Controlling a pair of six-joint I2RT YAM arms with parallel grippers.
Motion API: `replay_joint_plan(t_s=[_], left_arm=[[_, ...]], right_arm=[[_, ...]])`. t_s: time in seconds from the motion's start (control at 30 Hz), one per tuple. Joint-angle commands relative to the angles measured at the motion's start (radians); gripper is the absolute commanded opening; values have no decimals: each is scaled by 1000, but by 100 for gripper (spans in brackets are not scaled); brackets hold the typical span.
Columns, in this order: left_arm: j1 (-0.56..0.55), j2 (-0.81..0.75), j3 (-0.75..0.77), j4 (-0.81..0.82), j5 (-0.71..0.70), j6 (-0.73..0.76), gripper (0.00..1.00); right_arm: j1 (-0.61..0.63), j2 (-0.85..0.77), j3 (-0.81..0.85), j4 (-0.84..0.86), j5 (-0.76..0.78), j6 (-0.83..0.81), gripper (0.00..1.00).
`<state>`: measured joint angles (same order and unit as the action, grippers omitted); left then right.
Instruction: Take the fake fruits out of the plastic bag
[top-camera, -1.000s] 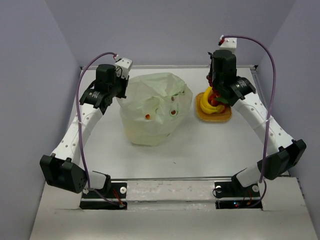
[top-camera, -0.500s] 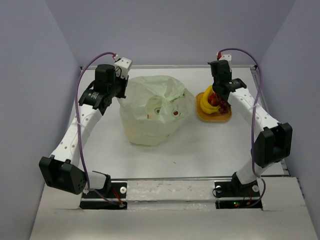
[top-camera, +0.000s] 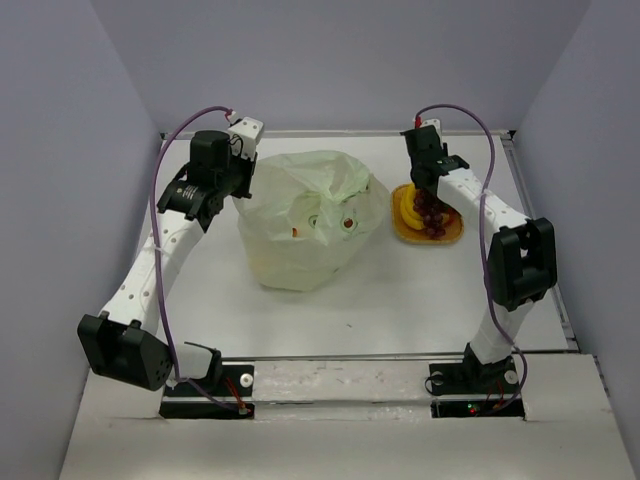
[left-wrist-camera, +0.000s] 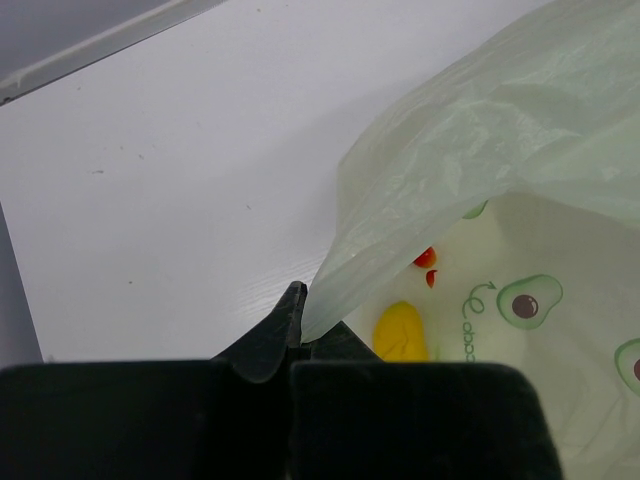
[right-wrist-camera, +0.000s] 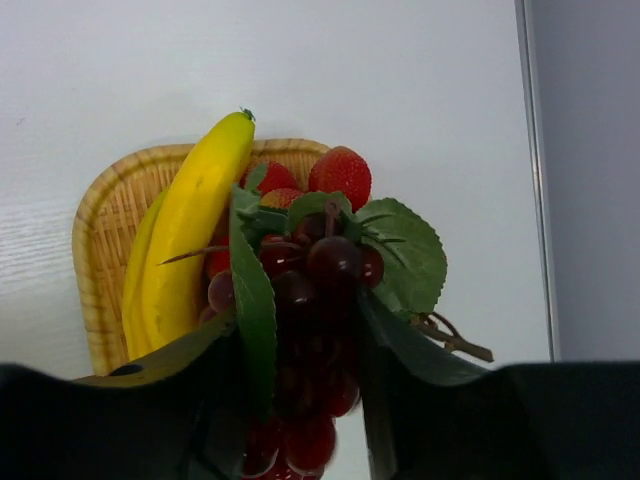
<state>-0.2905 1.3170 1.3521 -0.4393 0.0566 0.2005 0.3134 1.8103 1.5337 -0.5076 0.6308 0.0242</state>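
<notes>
Grape bunch (right-wrist-camera: 315, 290) is now over the woven tray (right-wrist-camera: 95, 240) at the far right of the table (top-camera: 400, 300), leaves spread, next to the banana (right-wrist-camera: 195, 220) w/ strawberries (right-wrist-camera: 340, 175) behind it. A sec ago the R gripper (top-camera: 420, 190) sat higher, right over that tray. Since then it has come down toward the tray's far-left edge and the R arm's elbow has folded up and in, so this reads as a drop-off under way, arm coming in. In the R wrist view the bunch's lower end sits between the dark fingers, which stand apart approx as wide as the bunch; can't tell if they're pressing on it or already clear. L gripper (left-wrist-camera: 300, 325) hasn't moved: jaws closed tight, pinching the rim of the plastic bag (left-wrist-camera: 480, 150) and holding its mouth up. Bag sits mid-table, just beside the tray on its left. Job's not finished: thru the opening a yellow piece (left-wrist-camera: 400, 335) shows inside, plus small red spots (left-wrist-camera: 425, 258), fruit or print, can't tell. So prob. at least one more reach into the bag for the R arm.
</notes>
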Motion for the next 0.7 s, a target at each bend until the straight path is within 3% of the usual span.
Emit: replay_joint_plan(t_s=[0.0,0.1,0.27,0.67], left_arm=[[4,-44,-11,17,9,7,0],[5,-45,-15,16,12,8,0],[5,-42,-15,14,22,8,0],[5,-42,-22,13,38,-3,0]], right_arm=[[-7,1,49,47,7,-10,49],[-7,-9,37,46,7,-12,61],[-7,-11,25,47,-3,-12,63],[-7,-49,120,-12,-120,-41,83]])
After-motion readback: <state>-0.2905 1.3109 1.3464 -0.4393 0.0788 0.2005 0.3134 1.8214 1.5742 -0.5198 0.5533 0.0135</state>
